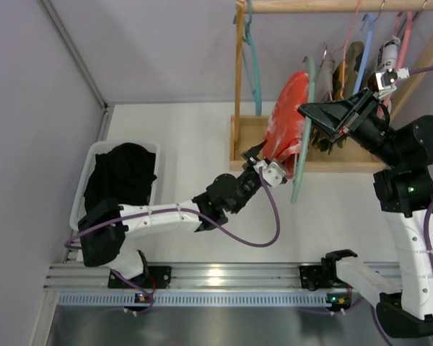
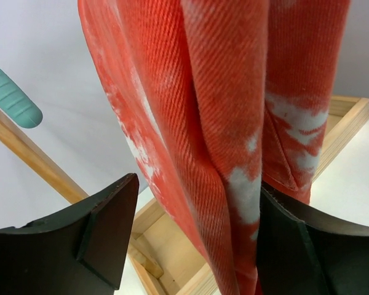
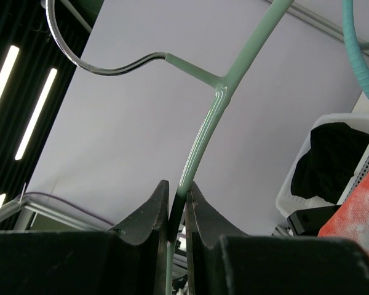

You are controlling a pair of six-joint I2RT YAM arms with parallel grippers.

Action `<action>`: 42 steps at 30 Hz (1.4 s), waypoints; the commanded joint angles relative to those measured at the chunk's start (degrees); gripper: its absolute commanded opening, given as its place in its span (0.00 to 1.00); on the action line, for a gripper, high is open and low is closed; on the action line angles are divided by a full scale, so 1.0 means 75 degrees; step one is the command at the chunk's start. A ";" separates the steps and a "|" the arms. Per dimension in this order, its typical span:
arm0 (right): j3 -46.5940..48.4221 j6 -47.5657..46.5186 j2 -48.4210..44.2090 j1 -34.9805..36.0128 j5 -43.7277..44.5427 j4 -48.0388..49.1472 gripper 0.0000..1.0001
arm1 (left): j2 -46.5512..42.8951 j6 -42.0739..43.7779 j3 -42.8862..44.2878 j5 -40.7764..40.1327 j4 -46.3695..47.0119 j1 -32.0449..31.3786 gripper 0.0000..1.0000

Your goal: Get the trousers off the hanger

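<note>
Red, white-mottled trousers (image 1: 289,115) hang folded over a pale green hanger (image 1: 303,166) in front of the wooden rack. My right gripper (image 1: 307,112) is shut on that hanger; in the right wrist view the thin green rod (image 3: 209,129) runs up from between the pinched jaws (image 3: 177,184) to a metal hook. My left gripper (image 1: 263,160) is at the trousers' lower end. In the left wrist view the red cloth (image 2: 234,92) hangs between its open jaws (image 2: 197,184), against the right finger (image 2: 295,246) and apart from the left finger (image 2: 104,233).
A white basket (image 1: 86,187) holding black clothes stands at the left. The wooden rack's post (image 1: 239,86) and base tray (image 1: 249,133) are behind the trousers. A teal hanger (image 1: 254,72) and several more hangers with garments (image 1: 346,65) hang from the rail.
</note>
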 commanded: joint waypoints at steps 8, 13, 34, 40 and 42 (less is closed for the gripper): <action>0.0065 -0.0580 -0.0652 0.0096 0.0128 0.0627 0.00 | 0.0014 0.0134 0.0547 0.0088 0.0649 -0.0008 0.50; -0.0438 -0.0780 -0.0734 0.0096 0.0105 0.0509 0.00 | -0.0360 0.0146 0.0511 -0.0158 0.0602 -0.0008 0.16; -0.2945 -0.1471 -0.0640 -0.0021 -0.0328 0.1575 0.00 | -0.2119 -0.1682 0.2888 -0.0007 -0.2668 -0.0008 0.00; -0.3778 -0.1588 -0.0734 -0.0208 -0.0457 0.1763 0.00 | -0.1932 -0.1951 0.3814 0.0134 -0.2926 -0.0008 0.00; -0.4071 -0.1647 -0.0746 -0.0267 -0.0516 0.1856 0.00 | -0.1850 -0.1998 0.4095 0.0204 -0.2926 -0.0008 0.00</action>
